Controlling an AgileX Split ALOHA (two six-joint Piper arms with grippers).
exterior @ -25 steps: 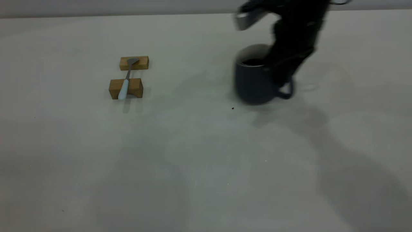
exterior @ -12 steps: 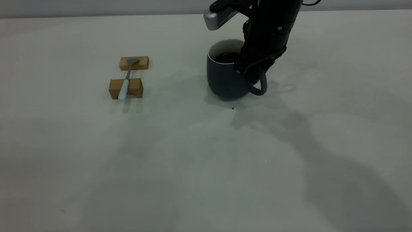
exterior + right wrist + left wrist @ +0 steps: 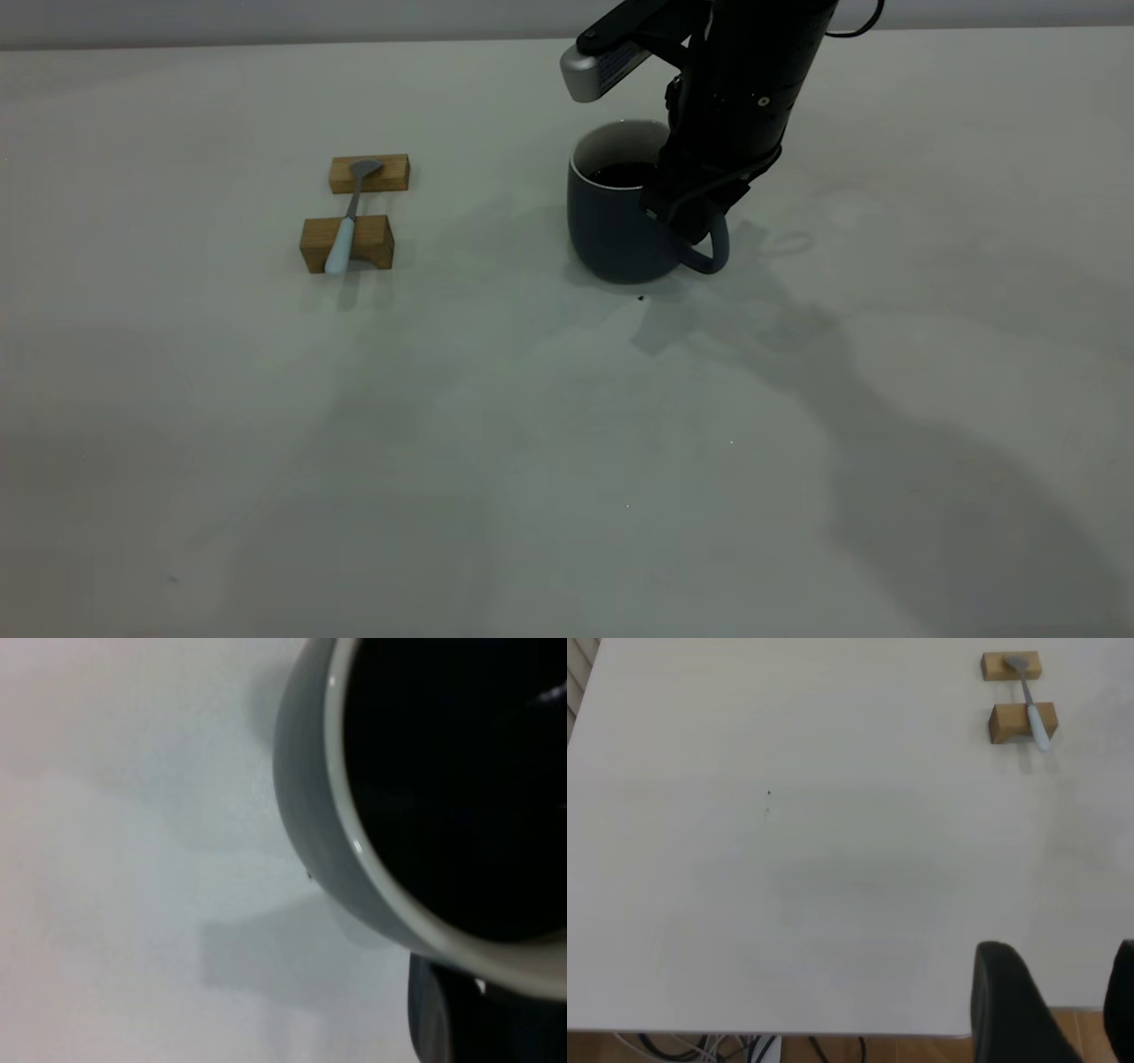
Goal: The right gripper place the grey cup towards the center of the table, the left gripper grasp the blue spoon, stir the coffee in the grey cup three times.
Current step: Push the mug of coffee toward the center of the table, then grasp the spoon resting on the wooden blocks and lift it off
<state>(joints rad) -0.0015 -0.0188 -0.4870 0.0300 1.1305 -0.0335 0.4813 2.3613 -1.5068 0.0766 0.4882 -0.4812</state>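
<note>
The black right tool (image 3: 689,221) is clamped on the dark slate-grey rounded cup (image 3: 616,226) of coffee near the pale counter's (image 3: 532,443) middle, not yet released, while the pale-blue-handled spoon (image 3: 347,220) lies untouched across two wooden blocks (image 3: 347,244).

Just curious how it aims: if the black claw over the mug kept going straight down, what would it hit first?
Probably the grey cup itself: the right gripper points down at its handle side, the table just beneath.
</note>
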